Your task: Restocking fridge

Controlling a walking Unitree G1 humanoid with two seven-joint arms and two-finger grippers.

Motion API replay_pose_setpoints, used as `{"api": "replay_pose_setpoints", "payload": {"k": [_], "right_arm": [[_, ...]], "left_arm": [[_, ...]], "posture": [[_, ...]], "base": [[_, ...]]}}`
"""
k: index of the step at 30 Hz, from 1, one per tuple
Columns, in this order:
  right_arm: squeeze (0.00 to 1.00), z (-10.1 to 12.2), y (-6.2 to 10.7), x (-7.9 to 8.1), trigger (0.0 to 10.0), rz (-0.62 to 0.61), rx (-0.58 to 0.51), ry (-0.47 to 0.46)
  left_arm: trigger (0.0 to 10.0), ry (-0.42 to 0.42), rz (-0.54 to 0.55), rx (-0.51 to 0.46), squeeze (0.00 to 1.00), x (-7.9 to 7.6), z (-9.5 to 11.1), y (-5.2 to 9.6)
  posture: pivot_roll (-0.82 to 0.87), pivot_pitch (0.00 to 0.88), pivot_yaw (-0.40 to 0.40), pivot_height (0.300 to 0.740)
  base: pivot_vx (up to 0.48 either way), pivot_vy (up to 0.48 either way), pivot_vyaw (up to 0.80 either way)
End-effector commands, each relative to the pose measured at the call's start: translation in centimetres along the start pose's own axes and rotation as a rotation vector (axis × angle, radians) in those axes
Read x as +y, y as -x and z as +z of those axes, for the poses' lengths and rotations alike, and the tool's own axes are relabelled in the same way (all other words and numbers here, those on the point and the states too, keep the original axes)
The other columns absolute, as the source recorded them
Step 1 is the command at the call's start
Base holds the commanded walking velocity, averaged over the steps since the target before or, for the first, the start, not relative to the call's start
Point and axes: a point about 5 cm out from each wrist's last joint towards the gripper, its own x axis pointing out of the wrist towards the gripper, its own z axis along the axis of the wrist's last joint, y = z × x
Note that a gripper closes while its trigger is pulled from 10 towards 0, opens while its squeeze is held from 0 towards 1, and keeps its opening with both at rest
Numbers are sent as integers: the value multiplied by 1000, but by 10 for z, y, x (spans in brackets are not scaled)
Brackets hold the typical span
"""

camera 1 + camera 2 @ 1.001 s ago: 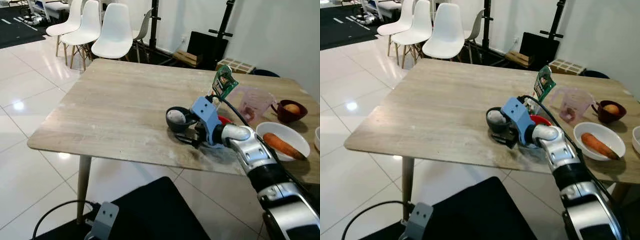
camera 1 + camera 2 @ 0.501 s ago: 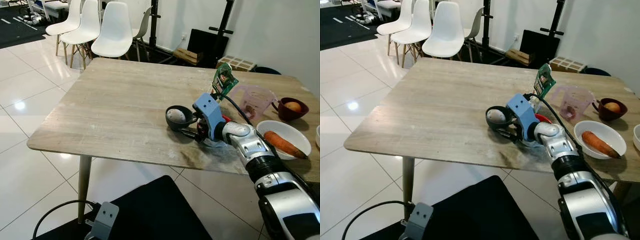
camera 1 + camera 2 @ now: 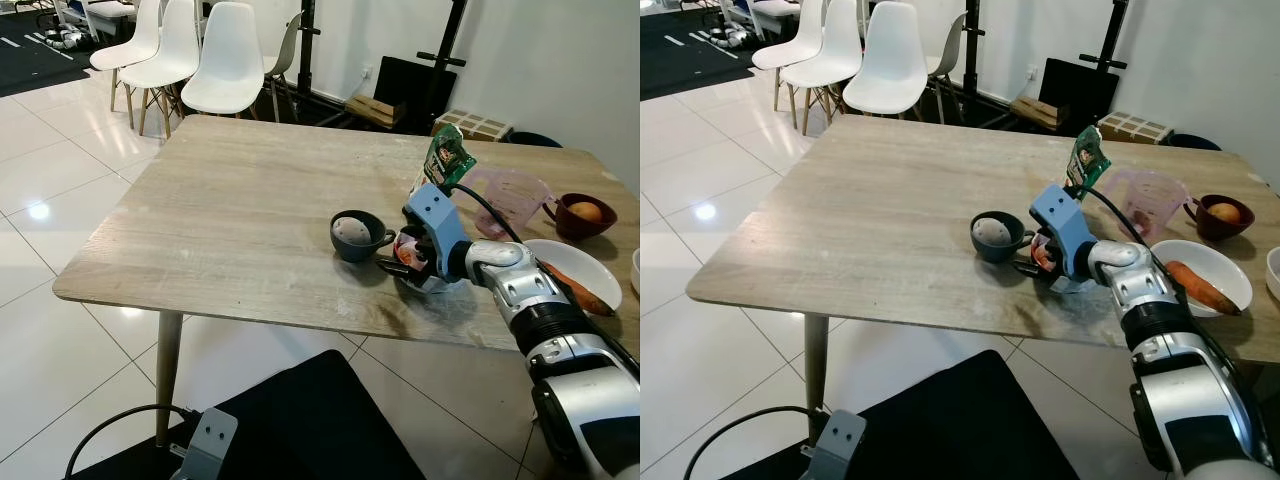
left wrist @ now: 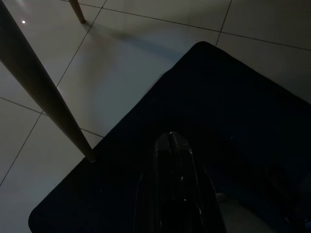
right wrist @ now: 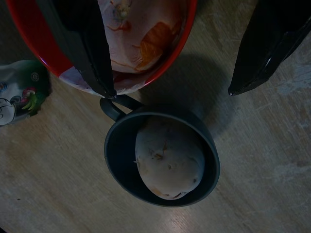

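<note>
A dark grey cup [image 3: 352, 234] holding a pale potato [image 5: 167, 162] stands near the table's front edge. Just right of it is a red bowl [image 5: 29, 48] with a wrapped pale and orange item [image 5: 141, 29] inside. My right gripper [image 3: 392, 265] is open at that bowl: one finger [image 5: 82, 48] lies across it, the other [image 5: 265, 43] is outside it over the bare wood. Neither finger touches the cup. My left gripper [image 4: 170, 189] hangs idle below the table with its fingers together.
Behind the bowl stand a green packet [image 3: 446, 162] and a pink measuring jug [image 3: 508, 200]. A dark red cup with a round fruit [image 3: 584, 214] and a white bowl with a carrot [image 3: 575, 275] sit further right. White chairs [image 3: 225, 60] stand beyond the wooden table [image 3: 230, 200]; a black mat [image 4: 243, 121] lies underneath.
My right gripper has drawn back to the right, from around the dark cup to the red bowl. The cup stays where it was.
</note>
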Motion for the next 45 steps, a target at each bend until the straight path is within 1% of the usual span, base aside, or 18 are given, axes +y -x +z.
{"api": "replay_pose_setpoints", "payload": {"k": [1,6,8,14,17,21,24,28,32,34,36,37,39,40,42,43,44,45], "right_arm": [[0,-1,8,-8,10000,-7,-4,-29],[0,-2,10,-10,10000,-6,-5,-26],[0,-4,18,-13,10000,28,-7,-20],[0,-7,27,-15,10000,82,-5,-17],[0,-11,35,-16,10000,149,21,27],[0,-13,40,-16,10000,191,44,53],[0,-14,41,-16,10000,203,59,68],[0,-17,37,-10,10000,229,118,164],[0,-18,31,-6,10000,221,134,209],[0,-17,27,-3,10000,220,128,218],[0,-17,27,-2,10000,221,125,219],[0,-17,26,-2,10000,221,124,222],[0,-17,25,-1,10000,231,128,229],[0,-17,25,-1,10000,236,132,238],[0,-17,24,0,10000,239,135,244],[0,-17,24,0,10000,239,135,244],[0,-18,24,1,10000,252,143,253],[0,-18,24,2,10000,256,145,255]], "left_arm": [[10000,-2,-17,5,0,-3,0,0],[10000,-5,-19,3,0,-3,0,0],[10000,-6,-19,2,0,-3,0,0],[10000,-6,-20,2,0,-3,1,0],[10000,-9,-26,5,0,-3,0,0],[10000,-11,-29,5,0,-3,1,-1],[10000,-12,-29,4,0,-2,1,-1],[10000,-12,-31,6,0,-2,1,-1],[10000,-4,-26,4,0,-2,1,-1],[10000,19,-26,-37,0,-2,7,-2],[10000,25,-27,-52,0,-3,9,-2],[10000,27,-38,-83,0,-3,14,-3],[10000,9,-125,-194,0,-10,33,-5],[10000,-22,-191,-273,0,-15,48,-6],[10000,-50,-248,-331,0,-18,62,-6],[10000,-50,-248,-331,0,-18,62,-6],[10000,-81,-342,-401,0,-23,79,-4],[10000,-90,-370,-419,0,-24,84,-2]], "posture": [[-55,49,-63,700],[-56,48,-62,700],[-55,49,-61,700],[-55,49,-61,700],[-57,49,-57,700],[-58,49,-56,700],[-58,50,-55,700],[-56,50,-57,700],[-54,50,-59,700],[-55,52,-62,700],[-55,52,-62,700],[-56,52,-63,700],[-57,53,-63,700],[-56,54,-65,700],[-56,54,-65,700],[-56,54,-65,700],[-57,53,-65,700],[-57,53,-65,700]], "base": [[0,0,0],[0,0,0],[0,0,0],[0,0,0],[0,0,0],[0,0,0],[0,0,0],[0,0,0],[0,0,0],[0,0,0],[0,0,0],[0,0,0],[0,0,0],[0,0,0],[0,0,0],[0,0,0],[0,0,0],[0,0,0]]}}
